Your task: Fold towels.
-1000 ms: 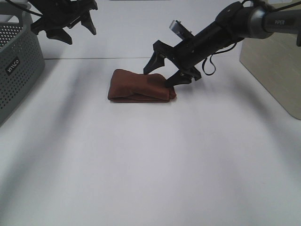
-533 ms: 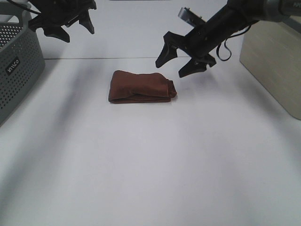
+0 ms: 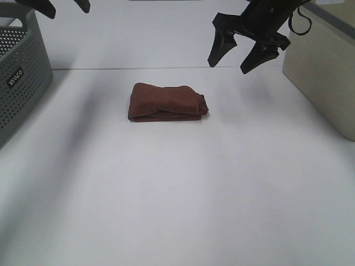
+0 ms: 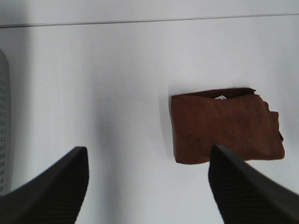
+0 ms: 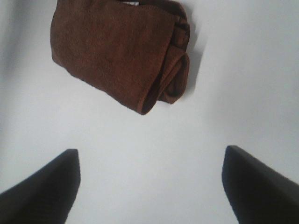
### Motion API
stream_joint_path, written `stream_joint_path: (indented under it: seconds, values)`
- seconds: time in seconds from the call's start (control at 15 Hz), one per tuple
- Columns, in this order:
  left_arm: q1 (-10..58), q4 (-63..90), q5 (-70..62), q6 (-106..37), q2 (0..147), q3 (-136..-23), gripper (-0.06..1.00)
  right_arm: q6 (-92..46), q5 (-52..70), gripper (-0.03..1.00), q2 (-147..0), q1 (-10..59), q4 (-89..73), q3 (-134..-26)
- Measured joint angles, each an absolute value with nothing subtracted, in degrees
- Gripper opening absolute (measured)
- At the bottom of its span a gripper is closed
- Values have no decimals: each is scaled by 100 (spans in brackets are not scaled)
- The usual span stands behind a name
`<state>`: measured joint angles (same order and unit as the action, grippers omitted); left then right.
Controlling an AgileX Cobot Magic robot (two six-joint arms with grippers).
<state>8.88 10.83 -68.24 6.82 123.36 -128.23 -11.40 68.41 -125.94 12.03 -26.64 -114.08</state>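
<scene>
Dark reddish-brown terry towel, folded into a compact rectangular bundle, lay flat on the plain white surface. Sat below and to the left of the black right hand, well apart from it, fingers spread wide and empty. Sat below and to the right of the black left hand, also raised clear, fingers apart, nothing held. Grey perforated plastic basket stood near the left hand; beige box just beside the right hand.

left gripper — mostly out of frame
</scene>
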Motion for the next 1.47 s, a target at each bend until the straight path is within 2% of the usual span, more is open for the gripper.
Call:
stream_joint_path:
  seconds: [0.2,0.4,1.0,1.2,1.47]
  values:
    - [888,900,-6933,682,11539,-12645,69,-951,6916,78,-12193,1203,-2469,-11339]
    - [934,699,-6939,682,10657,-11986,69,-842,6927,78,-11425,1203,-2114,-10743]
    - [934,384,-6967,430,6646,-7638,69,-791,6933,78,-8062,1203,-1358,-7380]
    - [934,378,-6973,430,4830,-6028,69,-699,6784,78,-6469,1203,-1329,-5999]
    - [934,378,-6984,413,2435,-4526,69,-693,6446,78,-4246,1203,-1238,-4360]
